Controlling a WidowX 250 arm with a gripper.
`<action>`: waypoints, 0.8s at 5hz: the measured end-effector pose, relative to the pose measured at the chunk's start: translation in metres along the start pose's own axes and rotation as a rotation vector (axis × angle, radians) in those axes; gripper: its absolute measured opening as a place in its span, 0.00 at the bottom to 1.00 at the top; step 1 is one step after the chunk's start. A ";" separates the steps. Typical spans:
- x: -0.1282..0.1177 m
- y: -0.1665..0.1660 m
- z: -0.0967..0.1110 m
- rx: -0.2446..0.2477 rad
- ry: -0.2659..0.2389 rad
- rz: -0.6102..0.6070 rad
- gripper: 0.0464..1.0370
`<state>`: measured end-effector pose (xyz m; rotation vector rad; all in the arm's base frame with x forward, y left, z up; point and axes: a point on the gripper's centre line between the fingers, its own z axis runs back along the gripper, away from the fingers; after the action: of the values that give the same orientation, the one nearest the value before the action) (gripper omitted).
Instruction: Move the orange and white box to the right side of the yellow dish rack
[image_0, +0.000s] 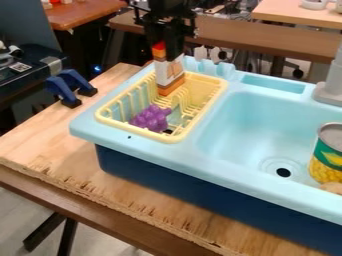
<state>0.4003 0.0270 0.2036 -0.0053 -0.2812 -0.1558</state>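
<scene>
From where I stand, in the camera view, the gripper (167, 52) looks closed on the upper end of an orange, white and brown box (169, 75), which hangs nearly upright beneath it. The box's lower end is within the outline of the yellow dish rack (103, 120), near the rack's far side; I can't tell whether it touches the rack's floor.

Below the gripper and nearer the camera, purple toy grapes (151, 118) lie in the rack. The light blue sink (250, 117) is on the gripper's right in the view, with a can (327, 155) farther along that way. Blue clamps (67, 86) are lower down on its left, on the wooden surface (40, 135).

Handling the box well, I'd judge, calls for a steady grip and an upright box, since a tall box held by its top could swing or twist. Any shift should be slow, clear of the grapes and of the rack's prongs and rim, where a corner could snag.
</scene>
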 end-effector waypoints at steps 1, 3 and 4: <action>0.001 -0.012 -0.002 -0.009 0.002 -0.038 0.35; -0.003 -0.016 -0.006 -0.034 0.052 0.020 0.35; -0.001 -0.014 -0.013 -0.058 0.058 0.047 0.35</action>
<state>0.4008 0.0127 0.1905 -0.0643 -0.2187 -0.1172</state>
